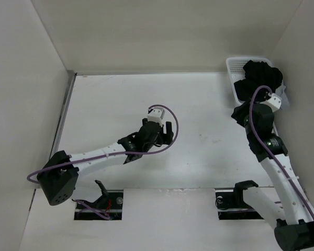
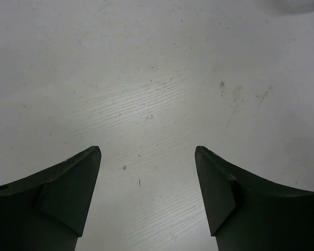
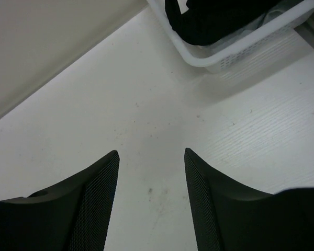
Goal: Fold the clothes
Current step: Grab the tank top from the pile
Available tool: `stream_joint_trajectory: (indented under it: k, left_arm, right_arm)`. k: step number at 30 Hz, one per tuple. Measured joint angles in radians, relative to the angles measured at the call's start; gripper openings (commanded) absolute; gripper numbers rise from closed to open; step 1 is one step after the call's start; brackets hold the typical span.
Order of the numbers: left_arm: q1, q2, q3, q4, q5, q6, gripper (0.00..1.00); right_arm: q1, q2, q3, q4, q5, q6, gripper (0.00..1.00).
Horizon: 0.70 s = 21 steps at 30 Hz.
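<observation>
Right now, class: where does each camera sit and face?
Top external: above and behind, looking down on table, left arm, right arm, basket of clothes.
Left wrist: faces down at table; open left jaws show.
Right wrist: faces table and basket; open right jaws show.
Shared: top and right wrist both see the basket.

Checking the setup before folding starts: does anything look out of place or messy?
Only the black garment: it sits crumpled in the white basket at the far right, heaped above the rim instead of lying flat. Nothing looks spilled or damaged.

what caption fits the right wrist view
Open right gripper over the table, black garment heaped in the white basket ahead.
</observation>
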Motion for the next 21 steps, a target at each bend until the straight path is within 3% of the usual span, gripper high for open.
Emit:
stream_joint_trajectory:
  k: [5, 8, 11, 15, 21]
  left_arm:
    - [0.017, 0.001, -0.035, 0.047, 0.041, -0.016, 0.74]
    - [0.027, 0.002, -0.052, 0.081, 0.064, -0.024, 0.74]
    - [0.040, 0.006, -0.069, 0.118, 0.085, -0.034, 0.74]
    - [0.055, 0.013, -0.093, 0.162, 0.100, -0.042, 0.73]
    - [0.082, 0.013, -0.130, 0.206, 0.110, -0.051, 0.73]
  right_arm:
    - [-0.089, 0.114, -0.004, 0.098, -0.107, -0.016, 0.15]
    - [-0.156, 0.183, -0.002, 0.146, -0.161, -0.026, 0.10]
    - [-0.226, 0.261, 0.016, 0.184, -0.205, -0.031, 0.18]
    - [-0.299, 0.412, 0.085, 0.264, -0.249, -0.036, 0.51]
    - [-0.336, 0.752, 0.289, 0.396, -0.329, -0.064, 0.59]
